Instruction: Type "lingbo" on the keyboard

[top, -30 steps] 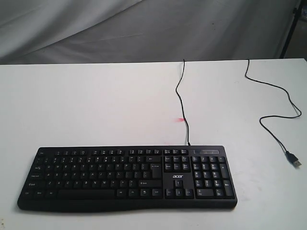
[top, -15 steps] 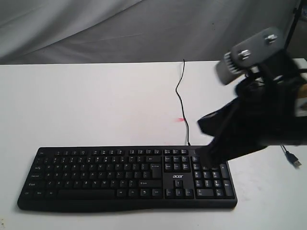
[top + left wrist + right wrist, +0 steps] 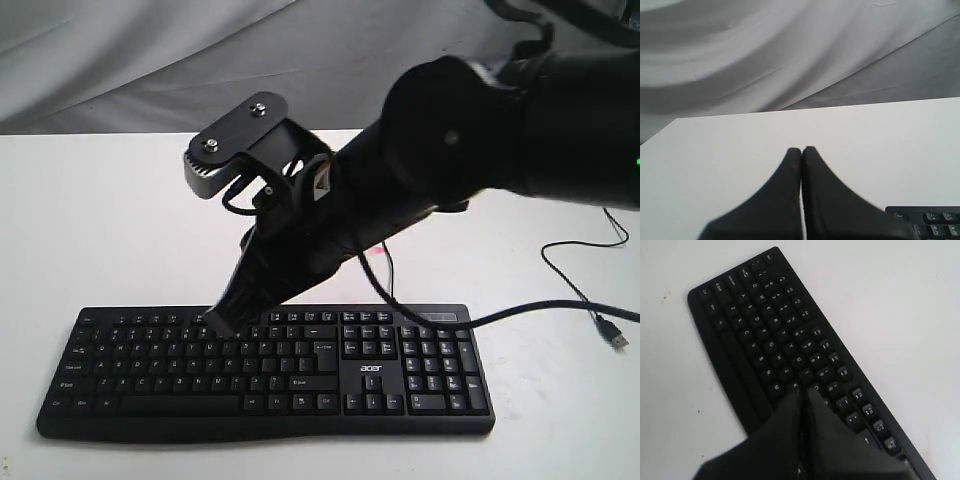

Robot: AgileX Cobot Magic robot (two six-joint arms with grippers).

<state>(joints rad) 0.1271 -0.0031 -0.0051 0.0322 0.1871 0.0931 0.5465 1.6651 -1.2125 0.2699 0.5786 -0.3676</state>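
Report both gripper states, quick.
Left gripper: shut, holding nothing, over the table.
Right gripper: shut, holding nothing, tips over the keyboard letter keys.

The bench (image 3: 110,220) is a plain, flat, white surface. A black keyboard (image 3: 300,385) lies flat on it near the front edge, with its long side parallel to that edge and the number pad on the right in the exterior view. A thin black cable (image 3: 392,282) runs from the keyboard's rear edge across the bench. A further length of cable (image 3: 562,270) lies loose to the right of the keyboard without touching it, and ends in a USB plug (image 3: 612,336).
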